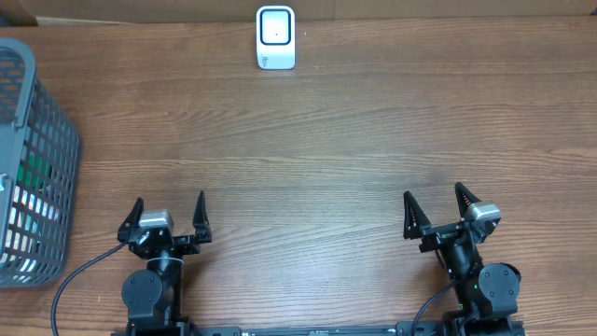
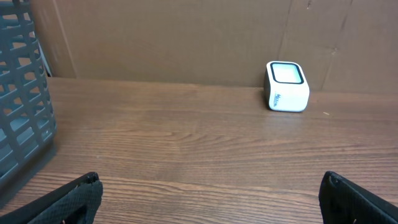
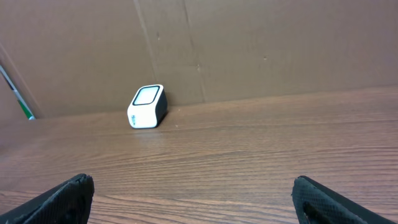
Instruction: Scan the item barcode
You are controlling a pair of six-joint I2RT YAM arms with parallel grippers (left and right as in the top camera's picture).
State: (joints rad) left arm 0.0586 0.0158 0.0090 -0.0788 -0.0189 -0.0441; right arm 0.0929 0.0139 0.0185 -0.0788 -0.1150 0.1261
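The left gripper and right gripper both gape wide and empty at the tabletop's near edge, touching nothing. The white barcode scanner sits at the far edge. The items, perhaps packets, lie in the grey basket at the left edge.

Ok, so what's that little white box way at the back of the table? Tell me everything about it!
The scanner is a small white box with rounded corners, plastic by its look. Its slanted face holds a pale window in a dark frame, with tiny lettering below, too small to read. One side looks black. It stands upright and alone on the wooden table, right by the cardboard wall. Nothing rests on it.
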